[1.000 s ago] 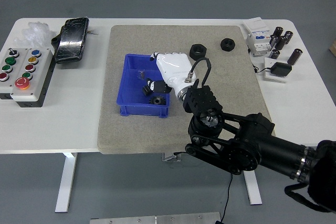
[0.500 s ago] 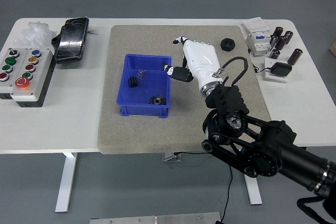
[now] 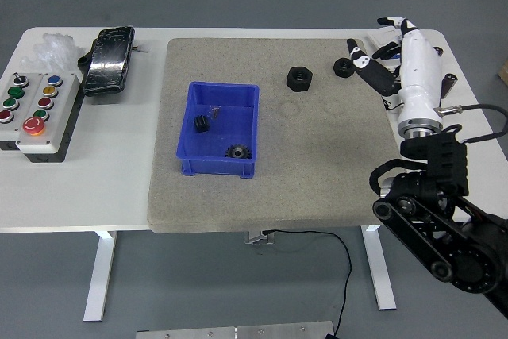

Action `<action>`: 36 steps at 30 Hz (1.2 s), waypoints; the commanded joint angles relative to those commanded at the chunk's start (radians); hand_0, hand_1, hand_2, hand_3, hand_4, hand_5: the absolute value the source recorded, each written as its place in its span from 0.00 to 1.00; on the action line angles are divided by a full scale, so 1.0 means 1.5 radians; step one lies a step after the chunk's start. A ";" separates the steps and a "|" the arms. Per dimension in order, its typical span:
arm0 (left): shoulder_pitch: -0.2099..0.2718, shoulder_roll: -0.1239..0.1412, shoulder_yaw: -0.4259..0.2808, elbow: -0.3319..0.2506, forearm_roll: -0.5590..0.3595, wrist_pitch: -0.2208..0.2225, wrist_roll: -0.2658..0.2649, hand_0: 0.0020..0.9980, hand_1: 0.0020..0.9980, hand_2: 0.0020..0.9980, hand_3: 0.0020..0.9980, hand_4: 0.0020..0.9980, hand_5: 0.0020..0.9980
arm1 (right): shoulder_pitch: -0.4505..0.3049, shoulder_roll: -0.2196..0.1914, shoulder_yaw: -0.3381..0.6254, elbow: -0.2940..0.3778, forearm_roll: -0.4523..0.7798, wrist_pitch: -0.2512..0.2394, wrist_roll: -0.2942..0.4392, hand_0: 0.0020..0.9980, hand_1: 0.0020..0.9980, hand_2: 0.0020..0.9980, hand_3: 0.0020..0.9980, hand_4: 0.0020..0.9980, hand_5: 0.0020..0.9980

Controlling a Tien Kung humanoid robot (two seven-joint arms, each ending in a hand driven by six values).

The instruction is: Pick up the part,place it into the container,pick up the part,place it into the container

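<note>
my right robot hand (image 3: 397, 53) hangs over the far right of the table (image 3: 119, 188), white fingers (image 3: 367, 65) loosely spread and holding nothing, thumb side turned toward a small black part (image 3: 343, 66) that lies on the grey mat (image 3: 317, 172) just beside them. a second, larger black nut-like part (image 3: 300, 78) sits on the mat between that one and the blue container (image 3: 221, 129), apart from both. the container already holds two small black pieces, a gear-like one (image 3: 235, 152) near its front wall and a blockier one (image 3: 200, 124) at its left side, so by my reckoning the deliveries are both done and the robot hand is rising and moving away. the hand is high and points about level, not set for closing around the small part from above. the clutter of dark cylinders and a white unit (image 3: 389, 59) behind my fingers is a snag risk. a button box (image 3: 32, 109) rests far left, out of the way. my left arm is not in view.
</note>
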 joint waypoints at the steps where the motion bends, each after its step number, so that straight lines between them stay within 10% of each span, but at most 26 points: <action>1: -0.001 0.001 0.000 0.000 0.001 -0.001 -0.001 0.72 0.72 0.73 0.83 0.80 0.53 | -0.015 -0.001 0.020 0.007 0.012 0.000 0.012 0.27 0.47 0.49 0.68 0.77 0.50; 17: -0.005 0.000 0.005 0.000 0.010 -0.006 -0.006 0.72 0.72 0.73 0.83 0.80 0.53 | -0.152 0.026 0.282 0.021 0.085 0.000 0.111 0.28 0.47 0.50 0.67 0.76 0.49; 36: 0.007 -0.006 -0.006 0.000 0.011 -0.003 0.006 0.72 0.72 0.73 0.83 0.80 0.53 | -0.159 0.028 0.303 0.014 0.083 0.000 0.115 0.28 0.47 0.50 0.67 0.73 0.47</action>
